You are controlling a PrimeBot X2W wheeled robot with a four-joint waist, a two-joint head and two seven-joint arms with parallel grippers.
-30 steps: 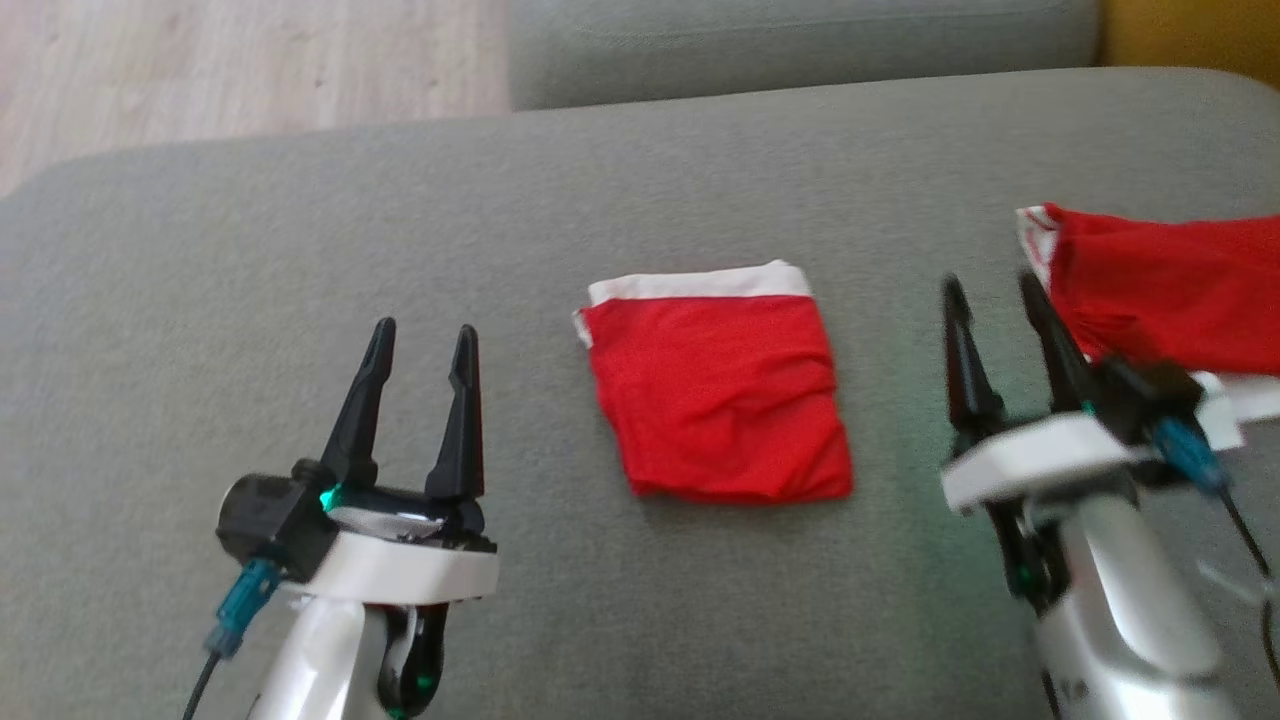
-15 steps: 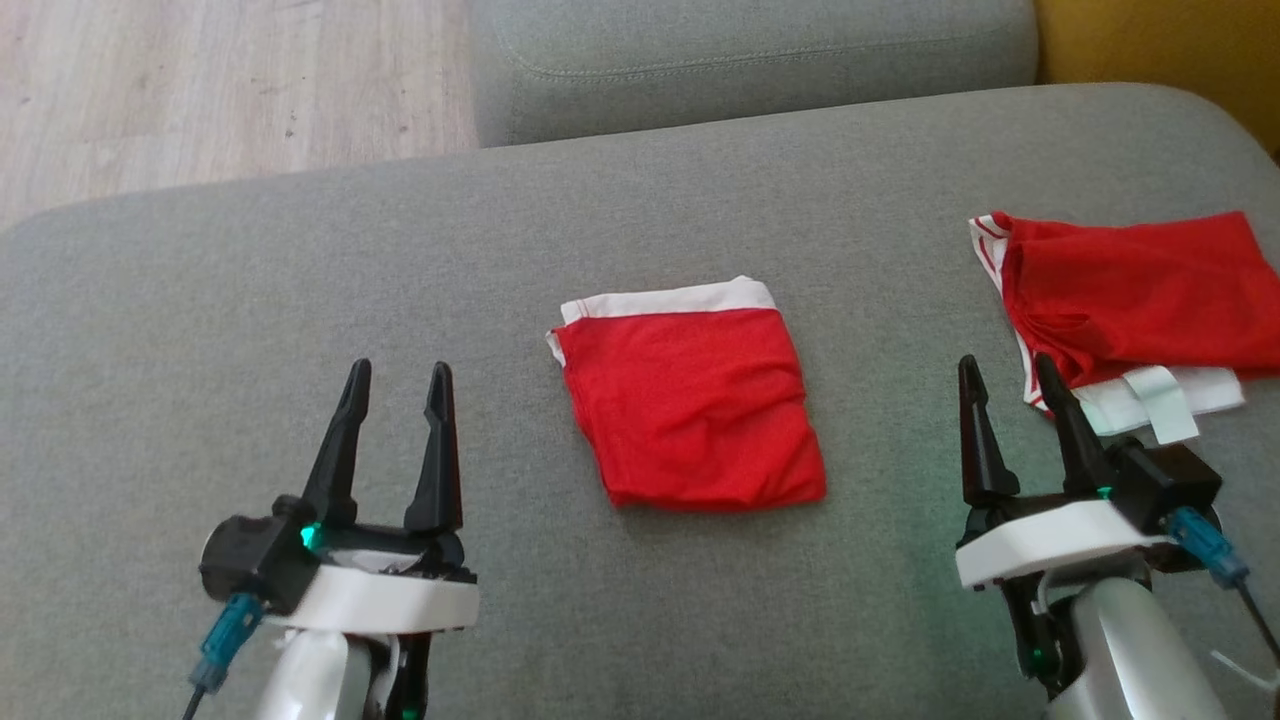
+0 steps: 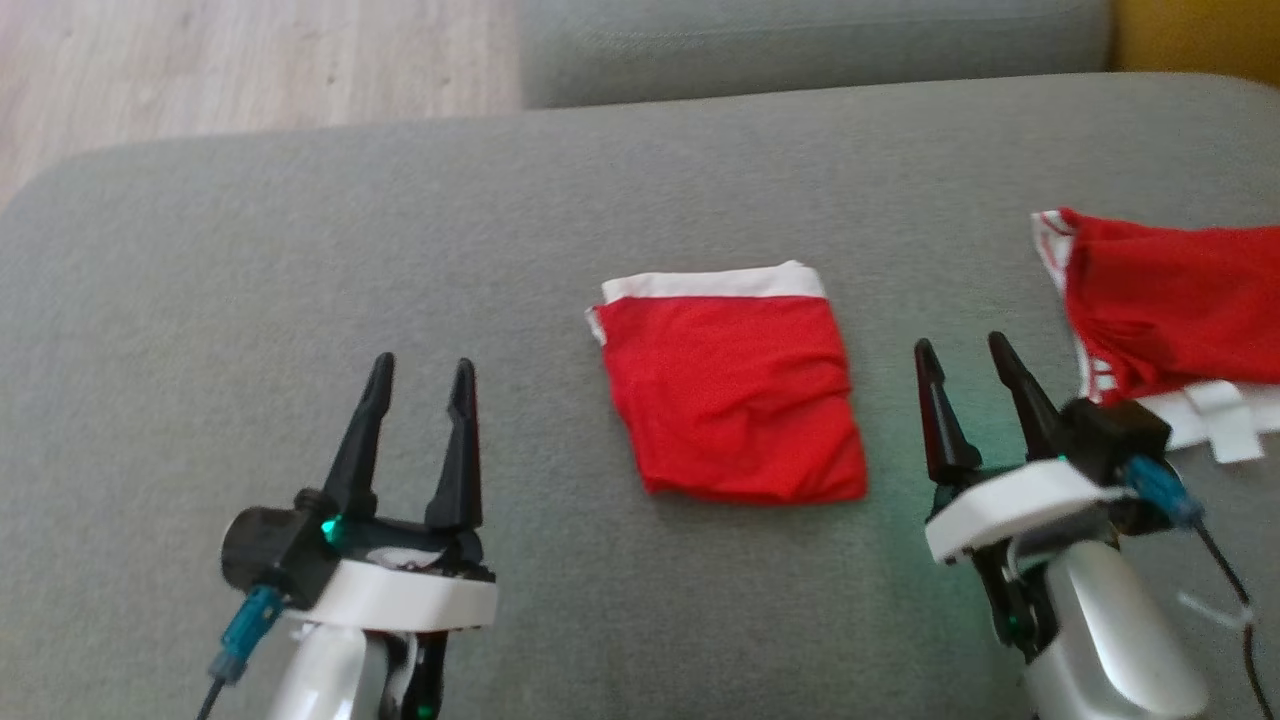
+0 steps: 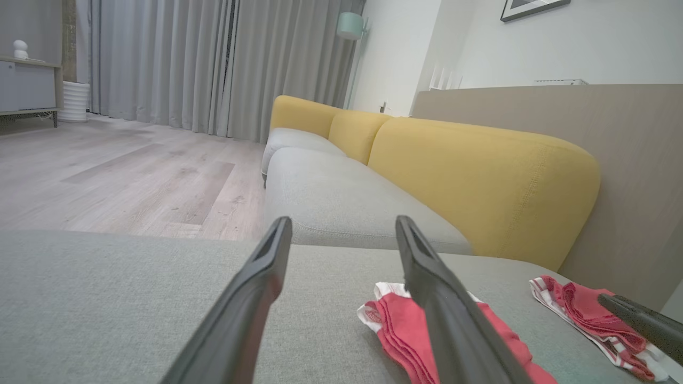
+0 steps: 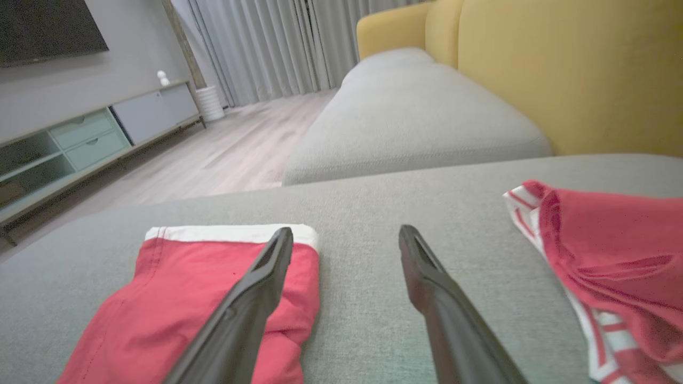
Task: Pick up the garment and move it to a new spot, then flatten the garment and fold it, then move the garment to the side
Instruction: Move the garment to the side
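Two red garments (image 3: 735, 400) (image 3: 1170, 300), two end effectors (image 3: 423, 360) (image 3: 958, 342), one grey sofa (image 3: 300, 250)

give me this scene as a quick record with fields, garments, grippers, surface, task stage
surface: grey sofa cushion, wood floor beyond it
garment 1: folded red garment, white band at its far edge, flat at mid-cushion between the grippers
garment 2: loose red garment, rumpled, at the robot's right
left gripper: open, empty, above the cushion
right gripper: open, empty, between the two garments
task stage: fold looks done; moving it aside not yet done
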